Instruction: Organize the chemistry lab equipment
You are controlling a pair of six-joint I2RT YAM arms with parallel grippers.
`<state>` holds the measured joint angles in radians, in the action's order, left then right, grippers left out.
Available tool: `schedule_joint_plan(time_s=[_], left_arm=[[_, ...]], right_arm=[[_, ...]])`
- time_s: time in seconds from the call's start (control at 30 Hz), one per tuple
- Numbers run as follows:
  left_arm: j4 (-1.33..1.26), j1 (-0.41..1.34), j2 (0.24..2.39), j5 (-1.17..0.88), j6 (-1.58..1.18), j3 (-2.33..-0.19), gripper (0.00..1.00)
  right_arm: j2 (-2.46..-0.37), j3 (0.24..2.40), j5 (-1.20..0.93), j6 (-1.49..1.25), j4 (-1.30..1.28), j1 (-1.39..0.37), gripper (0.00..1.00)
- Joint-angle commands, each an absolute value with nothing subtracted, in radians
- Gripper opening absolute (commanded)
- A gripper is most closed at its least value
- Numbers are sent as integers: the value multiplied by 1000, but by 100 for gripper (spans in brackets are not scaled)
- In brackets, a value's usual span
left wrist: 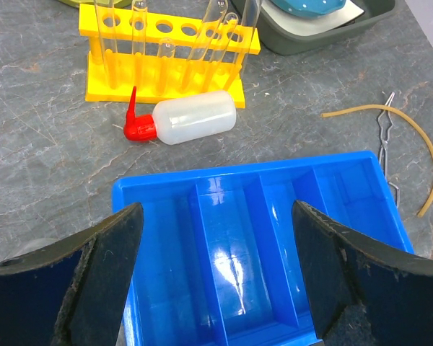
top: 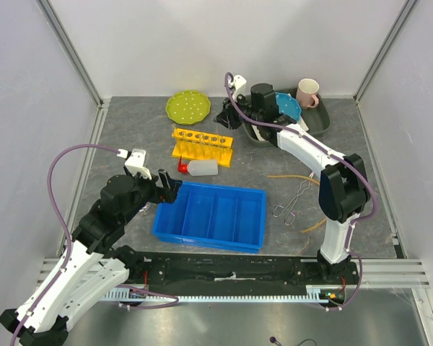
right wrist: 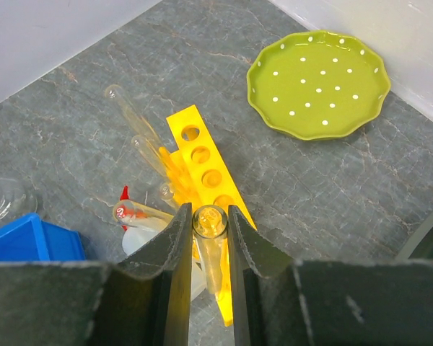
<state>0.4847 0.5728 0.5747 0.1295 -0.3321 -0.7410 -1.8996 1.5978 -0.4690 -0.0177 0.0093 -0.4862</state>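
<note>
Right gripper pinching clear test tube over yellow rack; left gripper spread wide above blue tray, squeeze bottle beside rack.

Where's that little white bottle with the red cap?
In the top view, the white squeeze bottle lies on its side between the yellow rack and the blue tray.

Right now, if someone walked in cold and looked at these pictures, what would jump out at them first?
First is the bright blue divided tray at the table's front middle, with the left tool open at its left end. Behind it stands the yellow test-tube rack, where the right tool is shut on a clear test tube. A white squeeze bottle with a red cap lies between rack and tray.
</note>
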Motion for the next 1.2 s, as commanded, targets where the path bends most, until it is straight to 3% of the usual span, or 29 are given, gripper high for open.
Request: schedule_joint_plan(time_s=[0.0,0.4,0.7,0.83,0.93,1.17], left_arm=[[474,569,569,144,-337,-736,90],[474,569,560,138,-339,-736,90],[488,569,561,110,-336,-750,90],[523,569,569,101,-313,-782,91],[538,569,569,97,-298,-807,93],[548,569,574,51,-290,-828,95]], right_arm=[[-1901,1575,-479,25,75,-489,26],[-1901,1483,-535,75,132,-492,36],[-1803,1480,-589,173,19,-492,62],[-1712,1502,-621,265,-154,-488,87],[-1626,1500,-656,354,-294,-476,98],[-1435,1430,-620,518,-600,-405,98]])
